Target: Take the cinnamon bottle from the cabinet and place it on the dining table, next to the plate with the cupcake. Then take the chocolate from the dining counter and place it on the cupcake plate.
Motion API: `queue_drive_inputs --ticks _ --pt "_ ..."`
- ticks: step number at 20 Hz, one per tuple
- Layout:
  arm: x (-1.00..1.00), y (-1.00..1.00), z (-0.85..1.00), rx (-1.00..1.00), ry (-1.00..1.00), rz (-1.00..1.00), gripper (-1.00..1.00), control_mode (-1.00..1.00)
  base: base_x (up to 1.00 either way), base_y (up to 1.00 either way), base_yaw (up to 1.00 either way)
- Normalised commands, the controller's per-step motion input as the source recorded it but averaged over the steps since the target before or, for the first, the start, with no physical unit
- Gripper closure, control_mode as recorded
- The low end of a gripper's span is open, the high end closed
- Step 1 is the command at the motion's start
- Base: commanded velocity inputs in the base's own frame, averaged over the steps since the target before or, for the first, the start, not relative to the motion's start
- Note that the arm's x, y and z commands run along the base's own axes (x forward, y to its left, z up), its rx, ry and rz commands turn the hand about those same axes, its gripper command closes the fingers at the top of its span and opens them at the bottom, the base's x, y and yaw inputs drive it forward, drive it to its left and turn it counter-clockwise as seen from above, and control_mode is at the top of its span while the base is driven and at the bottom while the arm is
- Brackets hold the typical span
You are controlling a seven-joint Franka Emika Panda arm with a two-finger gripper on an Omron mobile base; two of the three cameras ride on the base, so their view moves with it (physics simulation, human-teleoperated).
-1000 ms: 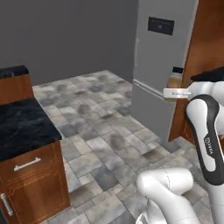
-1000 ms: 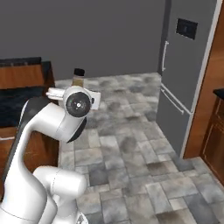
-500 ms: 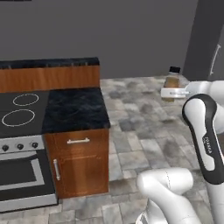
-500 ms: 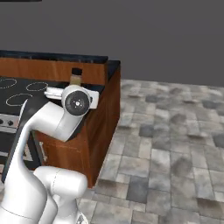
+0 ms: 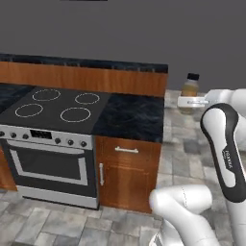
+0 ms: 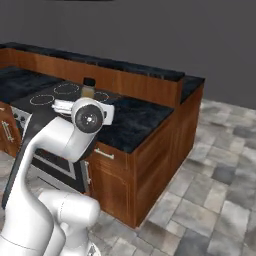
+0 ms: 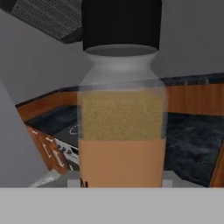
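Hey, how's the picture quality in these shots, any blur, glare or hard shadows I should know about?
Left base view: flat, even light, no glare on the stove. Right base view: slightly soft, faint sheen on the counter. Hand view: the cinnamon bottle looms close, its edges soft, the background dim.

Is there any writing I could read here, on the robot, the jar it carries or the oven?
Arm: pale lettering runs down the link, too small to read.
Cinnamon bottle: a dark mark at the label's bottom edge, cut off, not readable.
Stove: a small dark panel with pale marks between the knobs, too blurred to read.
Nothing else carries text.
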Motion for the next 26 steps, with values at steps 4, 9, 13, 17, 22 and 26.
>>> queue_drive_inputs --ticks 4,9,13,17,22,26 --pt "0.00 0.00 0.00 0.00 0.00 0.00 1.00 1.00 0.32 -0.07 0.82" --pt "0.00 0.00 0.00 0.00 0.00 0.00 1.00 1.00 0.38 -0.04 0.38" --pt "0.00 0.00 0.00 0.00 0.00 0.00 1.00 1.00 0.41 -0.13 0.14" --pt "0.00 0.00 0.00 0.00 0.00 0.00 1.00 1.00 0.52 -0.50 0.04" --pt "0.00 0.00 0.00 0.00 0.00 0.00 1.00 1.00 0.60 -0.60 0.00" --pt "0.00 0.00 0.00 0.00 0.00 0.00 1.00 1.00 0.46 -0.68 0.00"
